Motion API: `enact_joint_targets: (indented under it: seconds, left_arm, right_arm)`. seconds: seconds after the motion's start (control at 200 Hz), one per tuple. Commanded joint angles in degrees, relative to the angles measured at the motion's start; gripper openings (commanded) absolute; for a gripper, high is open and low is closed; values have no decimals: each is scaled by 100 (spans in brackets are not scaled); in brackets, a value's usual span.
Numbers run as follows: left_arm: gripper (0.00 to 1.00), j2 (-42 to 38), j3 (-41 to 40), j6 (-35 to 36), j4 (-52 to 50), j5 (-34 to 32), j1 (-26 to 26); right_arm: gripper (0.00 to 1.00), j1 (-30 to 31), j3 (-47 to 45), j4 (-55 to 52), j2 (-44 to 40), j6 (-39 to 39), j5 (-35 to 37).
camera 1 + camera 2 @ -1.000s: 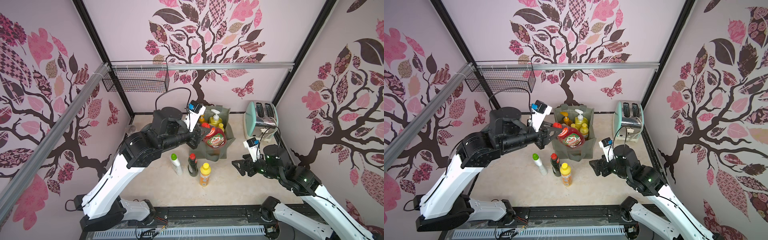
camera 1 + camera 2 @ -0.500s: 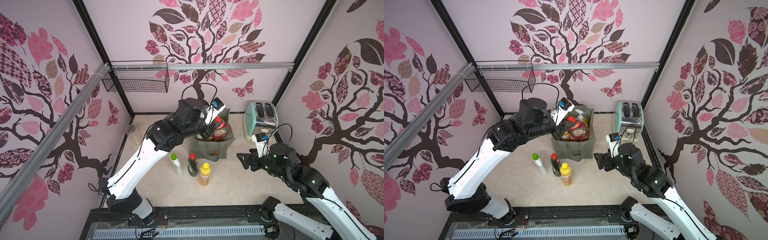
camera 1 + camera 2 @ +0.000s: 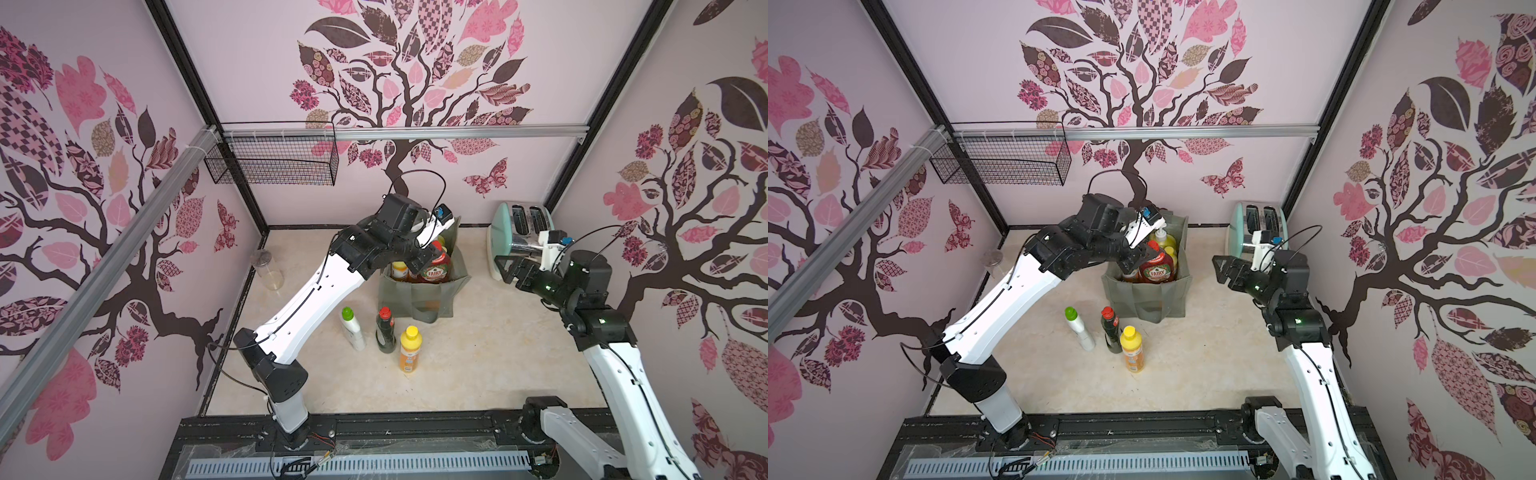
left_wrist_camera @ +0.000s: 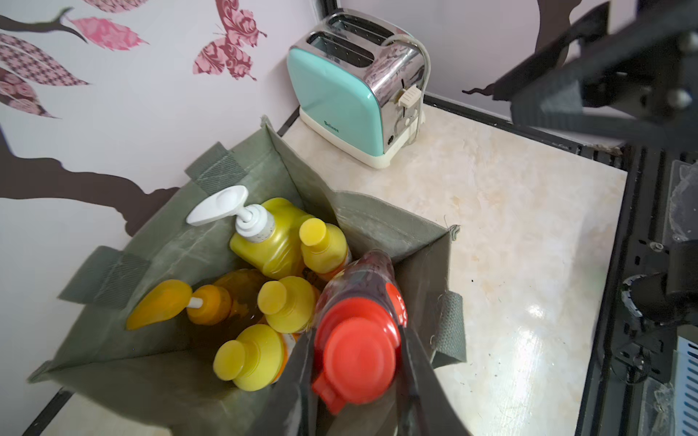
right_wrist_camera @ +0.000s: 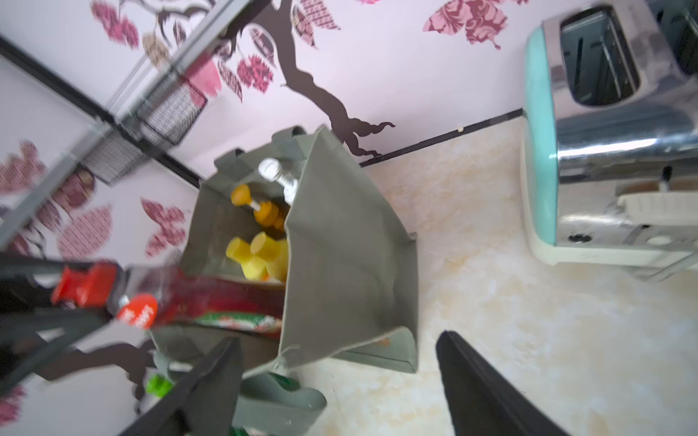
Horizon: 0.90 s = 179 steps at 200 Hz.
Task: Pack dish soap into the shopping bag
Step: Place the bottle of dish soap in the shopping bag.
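Pale marbled countertop (image 3: 478, 353) floors a booth walled with tree-patterned panels.

In both top views the shopping bag (image 3: 419, 299) stands toward the back. The toaster (image 3: 505, 232) is at its 2 o'clock and a glass jar (image 3: 269, 270) is off at 9 o'clock. The left gripper (image 3: 430, 255) reaches over the bag's mouth from 9 o'clock. Its jaws are pinched narrow on the capped neck of the red Fairy bottle (image 3: 436, 270), which hangs tilted with its base just inside the rim. I judge it is held by the top so the body can go down first. At the bag's 6 to 7 o'clock, three bottles stand unpacked: the white green-capped bottle (image 3: 352, 328), the dark red-capped bottle (image 3: 385, 332) and a small yellow-capped bottle (image 3: 410, 349). The right gripper (image 3: 515, 270) hovers at the bag's 3 o'clock, jaws wide and empty, apparently keeping clear.

The left wrist view shows the red cap clamped between two dark fingers (image 4: 294, 385). Inside the bag are a yellow pump bottle (image 4: 264, 241), an orange pump bottle (image 4: 211, 302) and three small yellow-capped bottles (image 4: 289, 302). The Fairy bottle slants into the only free corner, against the bag wall.

The right wrist view is blurred, but its fingers are spread with nothing between them. They face the bag's side wall, perhaps ready to steady it.
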Motion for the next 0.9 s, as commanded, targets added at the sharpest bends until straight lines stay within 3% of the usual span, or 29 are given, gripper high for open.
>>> enact_joint_targets:
  seconds: [0.0, 0.205, 0.47, 0.6, 0.89]
  left_arm:
    - [0, -132, 52, -28, 1002, 360, 0]
    - [0, 62, -35, -2, 994, 478, -22]
    - [0, 110, -505, -43, 1260, 504, -27]
    - [0, 150, -625, -61, 1336, 480, -31]
    - [0, 141, -631, -106, 1386, 532, -22]
  right_arm:
    - [81, -228, -336, 1328, 207, 1007, -1869]
    - [74, -169, -550, 1497, 356, 1003, -2012]
    - [70, 559, -197, 419, 495, 94, -1065]
    - [61, 702, -140, 321, 669, -29, -926]
    - [60, 1369, 187, -324, 1017, -524, -23]
